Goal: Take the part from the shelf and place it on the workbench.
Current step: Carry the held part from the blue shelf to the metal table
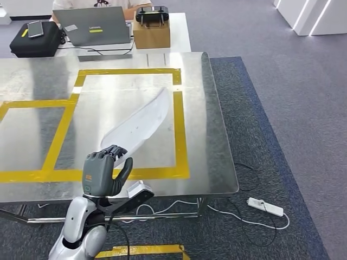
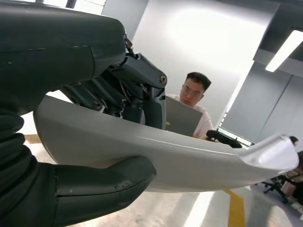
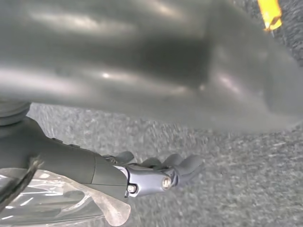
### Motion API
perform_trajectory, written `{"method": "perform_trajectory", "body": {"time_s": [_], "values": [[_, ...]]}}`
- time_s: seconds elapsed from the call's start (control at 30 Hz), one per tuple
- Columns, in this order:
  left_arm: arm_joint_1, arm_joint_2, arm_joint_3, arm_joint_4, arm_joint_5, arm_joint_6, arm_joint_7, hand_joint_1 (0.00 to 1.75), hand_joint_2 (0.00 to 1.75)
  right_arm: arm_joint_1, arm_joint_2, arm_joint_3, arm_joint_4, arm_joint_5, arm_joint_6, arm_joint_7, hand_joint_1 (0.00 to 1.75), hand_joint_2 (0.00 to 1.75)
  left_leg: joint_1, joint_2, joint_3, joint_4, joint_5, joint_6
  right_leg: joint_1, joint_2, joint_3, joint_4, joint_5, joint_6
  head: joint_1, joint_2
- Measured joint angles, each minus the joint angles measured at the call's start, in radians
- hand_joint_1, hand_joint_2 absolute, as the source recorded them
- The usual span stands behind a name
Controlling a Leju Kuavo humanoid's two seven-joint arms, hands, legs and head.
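Part (image 1: 141, 123), a long white curved panel, is gripped at its near end by the left hand (image 1: 102, 173); fingers (image 2: 143, 90) are wrapped over the top, thumb under. It is held over the worktop (image 1: 204, 162), far tip pointing toward 1 o'clock, inside the yellow tape square (image 1: 182, 135). Whether the tip is touching cannot be told. Lowering should be slow and level, release only once the part is fully supported. Right hand (image 3: 157, 172) hangs over the carpet, fingers loosely extended, nothing held.
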Motion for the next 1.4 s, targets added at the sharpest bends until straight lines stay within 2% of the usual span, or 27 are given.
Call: {"method": "perform_trajectory", "body": {"time_s": [0.07, 0.1, 0.13, 0.2, 0.23, 0.27, 0.3, 0.33, 0.4, 0.43, 0.5, 0.63, 0.87, 1.4], "values": [[0.002, 0.002, 0.003, 0.000, 0.001, 0.001, 0.001, 1.69, 1.75, 0.000, 0.000, -0.004, -0.001, 0.005, 0.002, -0.002, 0.00, 0.00, 0.003, -0.015, -0.006, 0.000, 0.001, -0.012, 0.001, -0.014, 0.006, -0.007, 0.000, -0.013, 0.000, 0.000], [0.002, 0.003, 0.005, 0.000, 0.002, 0.001, 0.001, 1.69, 1.75, 0.000, 0.000, -0.006, -0.002, 0.008, 0.004, -0.004, 0.00, 0.00, 0.002, -0.004, -0.009, 0.007, -0.005, -0.018, 0.000, -0.024, 0.010, -0.011, 0.000, -0.020, -0.001, 0.000], [0.002, 0.004, 0.007, 0.000, 0.004, 0.001, 0.001, 1.69, 1.75, 0.000, 0.000, -0.009, -0.003, 0.012, 0.006, -0.006, 0.00, 0.00, 0.002, 0.020, -0.020, 0.031, -0.021, -0.025, -0.002, -0.035, 0.014, -0.015, 0.001, -0.026, -0.003, 0.000], [0.000, 0.004, 0.009, 0.000, 0.007, 0.002, 0.001, 1.69, 1.75, 0.001, 0.001, -0.016, -0.004, 0.019, 0.013, -0.009, 0.00, 0.00, 0.003, 0.078, -0.070, 0.138, -0.078, -0.038, -0.001, -0.058, 0.022, -0.019, -0.003, -0.035, -0.007, 0.000], [0.000, 0.005, 0.009, 0.000, 0.008, 0.002, 0.001, 1.69, 1.75, 0.002, 0.002, -0.019, -0.004, 0.021, 0.016, -0.010, 0.00, 0.00, 0.006, 0.092, -0.105, 0.207, -0.106, -0.043, -0.001, -0.069, 0.024, -0.019, -0.005, -0.037, -0.008, 0.000], [0.001, 0.005, 0.009, 0.000, 0.008, 0.002, 0.001, 1.69, 1.75, 0.003, 0.002, -0.022, -0.005, 0.022, 0.018, -0.010, 0.00, 0.00, 0.010, 0.098, -0.131, 0.258, -0.120, -0.046, -0.001, -0.078, 0.026, -0.018, -0.008, -0.038, -0.008, 0.000], [0.003, 0.006, 0.009, 0.000, 0.009, 0.002, 0.001, 1.69, 1.75, 0.003, 0.002, -0.025, -0.005, 0.023, 0.019, -0.010, 0.00, 0.00, 0.013, 0.099, -0.143, 0.279, -0.116, -0.049, -0.001, -0.086, 0.029, -0.018, -0.011, -0.037, -0.008, 0.000], [0.003, 0.007, 0.009, 0.000, 0.009, 0.001, 0.001, 1.69, 1.75, 0.003, 0.002, -0.027, -0.005, 0.023, 0.019, -0.010, 0.00, 0.00, 0.015, 0.100, -0.135, 0.259, -0.092, -0.049, -0.001, -0.091, 0.033, -0.018, -0.014, -0.035, -0.008, 0.000], [0.004, 0.008, 0.010, 0.000, 0.010, 0.001, 0.001, 1.69, 1.75, 0.001, 0.003, -0.031, -0.006, 0.023, 0.020, -0.011, 0.00, 0.00, 0.016, 0.103, -0.073, 0.135, -0.021, -0.044, -0.001, -0.097, 0.042, -0.019, -0.020, -0.031, -0.008, 0.000], [0.003, 0.008, 0.011, 0.000, 0.010, 0.000, 0.000, 1.69, 1.75, 0.000, 0.003, -0.033, -0.007, 0.024, 0.021, -0.012, 0.00, 0.00, 0.014, 0.106, -0.040, 0.071, 0.003, -0.040, 0.001, -0.098, 0.046, -0.018, -0.024, -0.026, -0.008, 0.000], [0.002, 0.008, 0.011, 0.000, 0.012, -0.001, -0.001, 1.69, 1.75, -0.002, 0.005, -0.037, -0.009, 0.027, 0.023, -0.014, 0.00, 0.00, 0.011, 0.108, -0.008, 0.006, 0.012, -0.034, 0.004, -0.099, 0.047, -0.018, -0.030, -0.019, -0.007, 0.000], [0.001, 0.008, 0.013, 0.000, 0.015, -0.003, -0.003, 1.69, 1.75, -0.002, 0.005, -0.051, -0.010, 0.034, 0.030, -0.018, 0.00, 0.00, 0.008, 0.107, -0.007, -0.005, 0.009, -0.033, 0.004, -0.100, 0.051, -0.025, -0.029, -0.022, -0.004, 0.000], [-0.002, 0.008, 0.014, 0.000, 0.015, -0.003, -0.005, 1.69, 1.75, -0.003, 0.006, -0.060, -0.010, 0.039, 0.037, -0.019, 0.00, 0.00, 0.007, 0.107, -0.006, -0.005, 0.005, -0.023, 0.003, -0.099, 0.058, -0.039, -0.025, -0.009, -0.004, 0.000], [-0.008, 0.008, 0.013, 0.001, 0.010, -0.005, -0.009, 1.69, 1.75, -0.006, 0.007, -0.081, -0.011, 0.046, 0.040, -0.023, 0.00, 0.00, 0.008, 0.107, -0.003, -0.006, 0.006, -0.022, 0.005, -0.099, 0.058, -0.039, -0.025, -0.003, -0.004, 0.000]]}}
